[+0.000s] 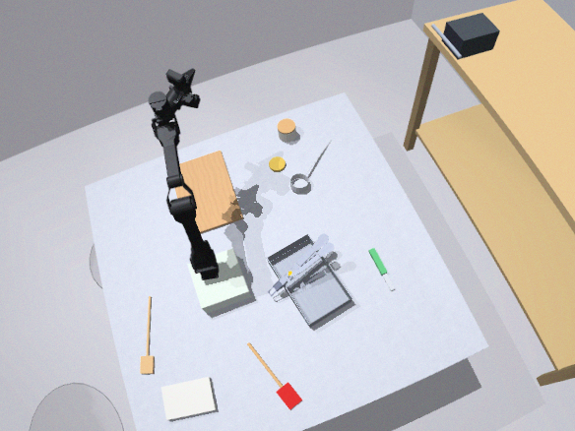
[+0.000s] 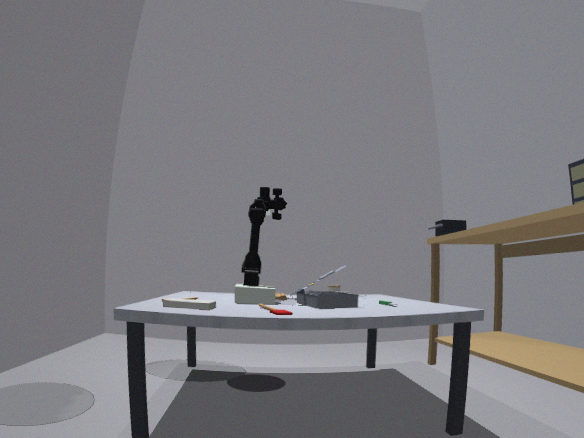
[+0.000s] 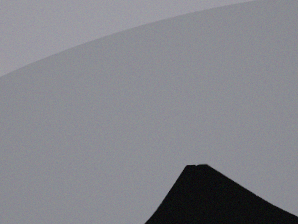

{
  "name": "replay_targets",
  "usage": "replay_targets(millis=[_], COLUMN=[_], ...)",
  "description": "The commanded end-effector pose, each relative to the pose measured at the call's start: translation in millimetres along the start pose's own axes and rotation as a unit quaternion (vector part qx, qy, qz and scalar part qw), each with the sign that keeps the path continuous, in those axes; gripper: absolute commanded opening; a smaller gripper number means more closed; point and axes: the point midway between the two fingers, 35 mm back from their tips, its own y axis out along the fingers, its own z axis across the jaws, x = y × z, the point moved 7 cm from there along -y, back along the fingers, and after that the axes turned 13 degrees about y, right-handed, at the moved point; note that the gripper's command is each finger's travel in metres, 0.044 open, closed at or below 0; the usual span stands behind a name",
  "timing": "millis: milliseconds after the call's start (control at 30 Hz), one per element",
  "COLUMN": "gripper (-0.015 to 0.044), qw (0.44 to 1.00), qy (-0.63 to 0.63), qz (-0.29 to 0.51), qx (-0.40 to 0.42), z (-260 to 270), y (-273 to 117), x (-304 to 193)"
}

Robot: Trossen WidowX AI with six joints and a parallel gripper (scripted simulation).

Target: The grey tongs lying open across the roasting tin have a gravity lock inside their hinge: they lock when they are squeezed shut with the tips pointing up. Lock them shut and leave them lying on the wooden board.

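The grey tongs [image 1: 323, 242] [image 2: 327, 274] lie across the roasting tin [image 1: 322, 297] [image 2: 335, 300], with a small yellow mark on them. In the exterior view an arm of them slants up to the right, above the tin; they look open. Their narrow left end reaches past the tin's left side in the top view. The wooden board [image 1: 212, 182] lies left of the tin toward the back, partly hidden by the arm; no tongs show on it. My gripper [image 1: 193, 72] [image 2: 285, 204] [image 3: 195, 174] is shut and empty, high above the table and far from the tongs.
The pale base block [image 1: 223, 292] stands left of the tin. A green-handled tool [image 1: 378, 261] lies right of it. A ring-shaped strainer [image 1: 292, 188], yellow disc [image 1: 277, 164] and orange-topped jar [image 1: 287, 127] are behind. A red-ended spatula [image 1: 289, 396] and white block [image 1: 189, 399] lie in front.
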Motion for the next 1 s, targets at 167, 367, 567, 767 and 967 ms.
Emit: replay_targets(millis=[167, 367, 567, 767, 967], gripper=[-0.0150, -0.0150, -0.0150, -0.0150, -0.0150], qw=[0.992, 0.977, 0.952, 0.913, 0.857], qy=[-0.037, -0.035, -0.014, 0.030, 0.098], qz=[-0.102, -0.183, -0.269, -0.365, -0.465], qx=[-0.061, -0.103, -0.142, -0.181, -0.202], z=[-15, -16, -12, -4, 10], y=[63, 86, 90, 75, 39], x=[110, 194, 280, 370, 458])
